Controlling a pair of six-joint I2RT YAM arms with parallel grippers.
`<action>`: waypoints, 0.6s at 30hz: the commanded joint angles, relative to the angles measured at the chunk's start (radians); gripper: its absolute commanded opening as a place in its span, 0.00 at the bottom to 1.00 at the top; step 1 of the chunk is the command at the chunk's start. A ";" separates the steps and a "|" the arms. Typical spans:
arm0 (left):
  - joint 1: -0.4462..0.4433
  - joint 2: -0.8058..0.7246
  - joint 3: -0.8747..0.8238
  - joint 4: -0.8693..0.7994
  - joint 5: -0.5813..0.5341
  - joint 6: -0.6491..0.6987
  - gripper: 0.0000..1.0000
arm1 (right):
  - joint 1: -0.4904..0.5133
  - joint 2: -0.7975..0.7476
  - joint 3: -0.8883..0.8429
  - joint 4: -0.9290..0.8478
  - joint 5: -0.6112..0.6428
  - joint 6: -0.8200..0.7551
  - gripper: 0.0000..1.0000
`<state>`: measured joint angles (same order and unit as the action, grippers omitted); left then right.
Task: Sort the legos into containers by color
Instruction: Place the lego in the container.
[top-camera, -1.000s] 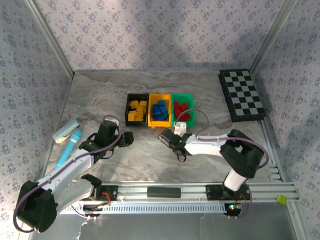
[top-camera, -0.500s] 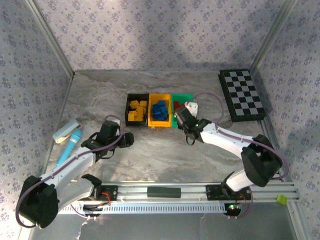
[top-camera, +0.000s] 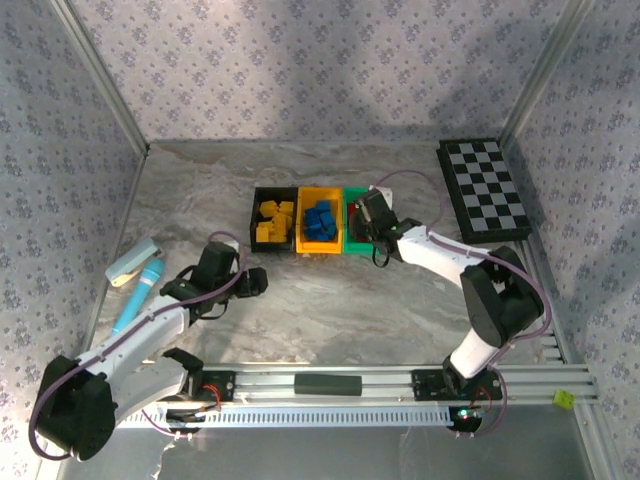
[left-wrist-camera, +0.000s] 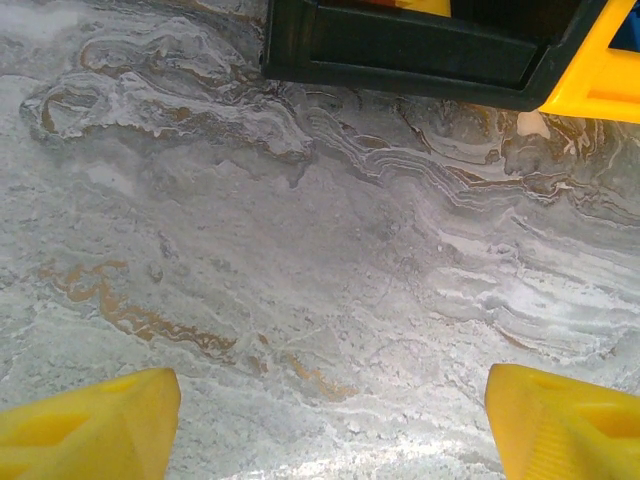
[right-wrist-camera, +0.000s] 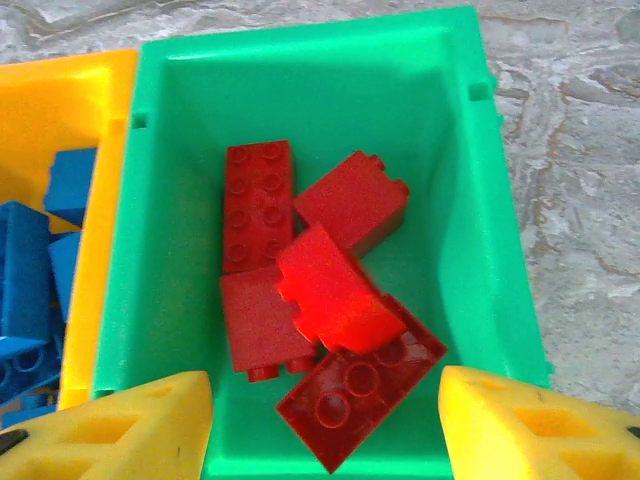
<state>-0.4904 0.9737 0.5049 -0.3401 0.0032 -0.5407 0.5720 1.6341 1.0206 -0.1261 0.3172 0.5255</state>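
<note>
Three bins stand in a row at mid-table. The black bin holds yellow legos. The yellow bin holds blue legos. The green bin holds several red legos, and a bright, slightly blurred red brick lies on top of the pile. My right gripper hovers open over the green bin's near end, its yellow fingers empty. My left gripper is open over bare marble, a little in front of the black bin.
A black-and-white chequered board lies at the back right. A white-and-blue device and a blue pen-like tool lie by the left wall. Patterned walls close in the table on three sides.
My right arm has swung from the middle of the table back to over the green bin. The left arm has barely moved.
</note>
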 joint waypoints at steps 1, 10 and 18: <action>0.006 -0.013 0.032 -0.014 -0.015 -0.004 0.80 | 0.015 -0.044 -0.039 0.031 -0.014 -0.032 0.63; 0.013 -0.002 0.033 0.001 -0.086 -0.013 0.80 | 0.012 -0.249 -0.173 -0.020 0.056 -0.096 0.64; 0.101 -0.072 0.035 0.022 -0.195 0.003 0.80 | -0.068 -0.487 -0.289 -0.058 0.120 -0.199 0.66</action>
<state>-0.4217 0.9390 0.5056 -0.3386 -0.1249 -0.5438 0.5335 1.2095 0.7658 -0.1493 0.3805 0.3908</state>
